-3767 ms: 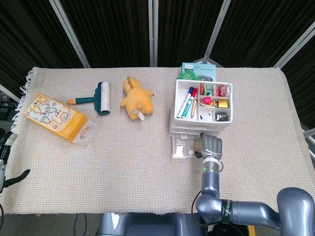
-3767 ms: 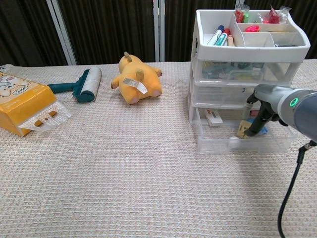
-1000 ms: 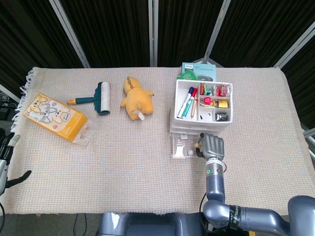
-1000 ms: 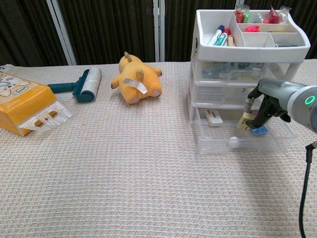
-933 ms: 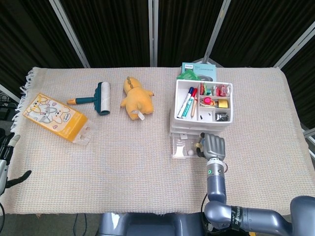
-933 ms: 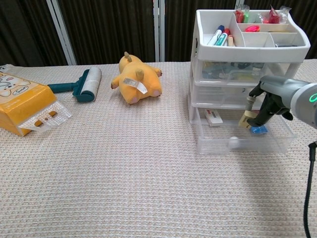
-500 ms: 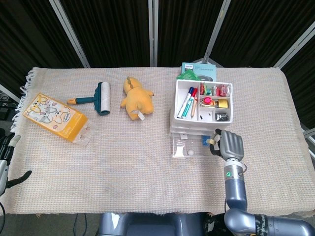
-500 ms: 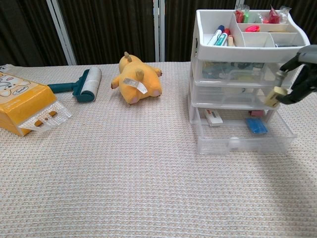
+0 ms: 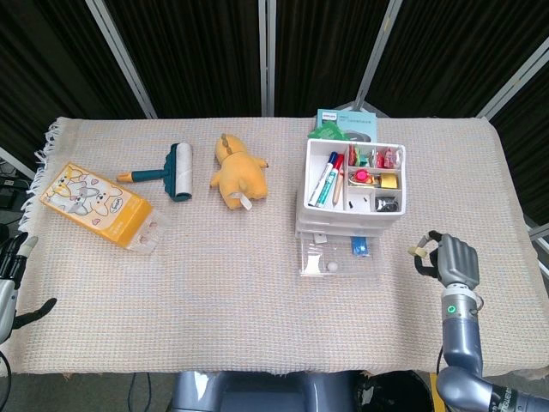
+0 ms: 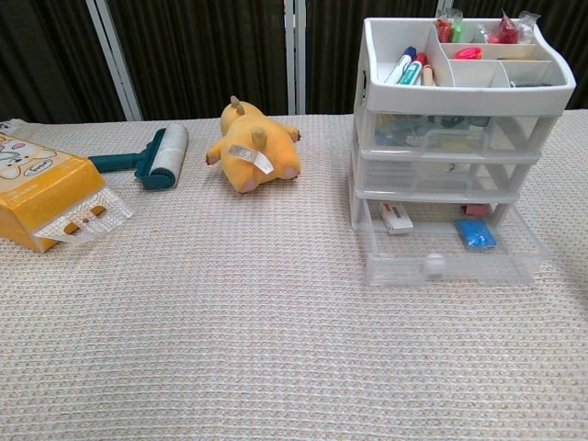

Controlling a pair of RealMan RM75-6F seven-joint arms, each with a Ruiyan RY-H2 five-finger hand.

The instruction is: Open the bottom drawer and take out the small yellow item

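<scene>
The right hand (image 9: pixel 455 262) hung over the bench (image 9: pixel 257 326), pinching the small yellow item (image 9: pixel 418 251) at its fingertips, well clear of the drawer unit (image 10: pixel 450 147) to its left. Nearest it on that side, the bottom drawer (image 10: pixel 450 257) stood pulled out, holding a blue piece (image 10: pixel 475 234), a small white box (image 10: pixel 397 219) and something pink (image 10: pixel 475 209) at the back; a white knob (image 10: pixel 432 265) sat on its front. The two drawers above were closed, their contents too blurred to name. The top tray (image 9: pixel 355 178) held markers (image 9: pixel 327 180) in the long compartment and small coloured bits in the others. Far to the hand's left lay a yellow plush (image 9: pixel 238 172), a lint roller (image 9: pixel 167 170) and an orange carton (image 9: pixel 96 204). The left hand (image 9: pixel 15 283) barely showed at the bench edge; I could not tell how its fingers lay
</scene>
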